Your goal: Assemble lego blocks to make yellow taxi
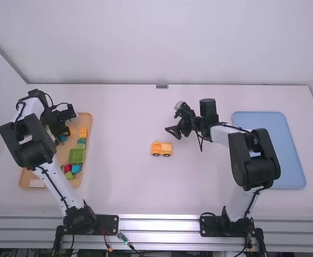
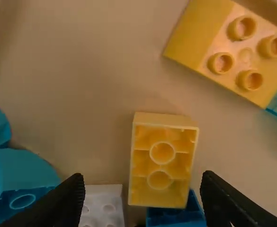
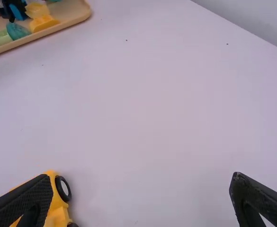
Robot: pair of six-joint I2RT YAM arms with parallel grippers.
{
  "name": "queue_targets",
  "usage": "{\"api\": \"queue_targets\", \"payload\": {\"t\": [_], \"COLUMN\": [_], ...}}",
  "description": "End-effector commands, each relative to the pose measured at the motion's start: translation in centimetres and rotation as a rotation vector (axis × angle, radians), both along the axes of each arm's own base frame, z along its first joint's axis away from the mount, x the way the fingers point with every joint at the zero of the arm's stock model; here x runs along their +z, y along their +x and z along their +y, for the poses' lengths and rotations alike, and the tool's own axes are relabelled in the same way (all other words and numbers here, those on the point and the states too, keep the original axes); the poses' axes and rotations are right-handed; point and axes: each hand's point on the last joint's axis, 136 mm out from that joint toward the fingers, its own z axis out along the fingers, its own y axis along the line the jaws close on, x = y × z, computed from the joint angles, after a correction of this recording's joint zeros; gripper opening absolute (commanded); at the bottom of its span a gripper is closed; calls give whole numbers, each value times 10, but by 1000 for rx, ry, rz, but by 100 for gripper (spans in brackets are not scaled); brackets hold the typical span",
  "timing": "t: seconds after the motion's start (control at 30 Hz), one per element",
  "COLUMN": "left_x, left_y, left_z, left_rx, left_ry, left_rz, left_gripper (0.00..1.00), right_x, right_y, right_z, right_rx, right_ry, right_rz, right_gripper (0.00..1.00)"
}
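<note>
In what looks like the part-picking step, the spread left hand (image 2: pixel 142 182) should grip the oblong yellow plastic block (image 2: pixel 161 158); the right hand (image 3: pixel 142 177) is spread too.

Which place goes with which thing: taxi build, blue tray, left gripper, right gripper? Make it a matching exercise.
Things
1. yellow taxi build
2. blue tray
3. left gripper
4. right gripper

Places
A. over the tan tray of blocks
B. near the taxi build, raised off the table, jaws apart
C. at the table's right side, partly hidden by the right arm
D. on the table, between the two trays

Pairs: 1-D, 2-C, 3-A, 4-B
</note>
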Motion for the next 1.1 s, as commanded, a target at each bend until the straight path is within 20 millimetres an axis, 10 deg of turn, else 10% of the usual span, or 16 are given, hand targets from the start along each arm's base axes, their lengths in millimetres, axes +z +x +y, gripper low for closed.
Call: {"api": "queue_targets", "payload": {"t": [0.0, 1.07], "left_x": [-20, -18], "left_y": [-6, -5], "left_z": [-6, -12], "left_rx": [8, -7], "left_ry": [-32, -49], "left_rz": [46, 46], "left_gripper": [63, 35], "right_x": [17, 15], "right_y": [6, 4], "right_z": [0, 0], "right_rx": [-2, -1], "right_ry": [15, 14], "right_rz": [-32, -21], "right_gripper": [99, 99]}}
